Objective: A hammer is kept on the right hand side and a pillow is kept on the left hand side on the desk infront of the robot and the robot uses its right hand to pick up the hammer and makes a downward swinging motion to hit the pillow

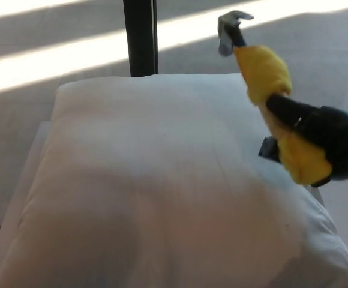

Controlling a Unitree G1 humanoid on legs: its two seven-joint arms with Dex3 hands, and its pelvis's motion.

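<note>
Head view, looking down at a desk (33,156) almost fully covered by a large white pillow (162,192). The pillow is plump and lies flat, its far edge near the top third of the picture and its near corners running off the bottom. Its surface looks smooth, with soft shading and some blur across the middle.

At upper right, the robot's right hand (324,135), black with thick fingers, comes in from the right edge. Its fingers are wrapped tight around the handle of a hammer (264,90). The handle is covered in yellow padding, which bulges above and below the grasp. From the hand, the hammer slants up and to the left. Its grey metal head (229,30), with a claw, sits at the very top of the picture, joined to the padding by a short blue neck. The hammer is raised clear of the pillow, above its far right corner, and touches nothing but the hand.

Behind the pillow, a dark upright post (140,36) stands at top centre. Beyond it lies a grey floor (54,60) crossed by bright slanting bands of sunlight. The left hand does not show.
</note>
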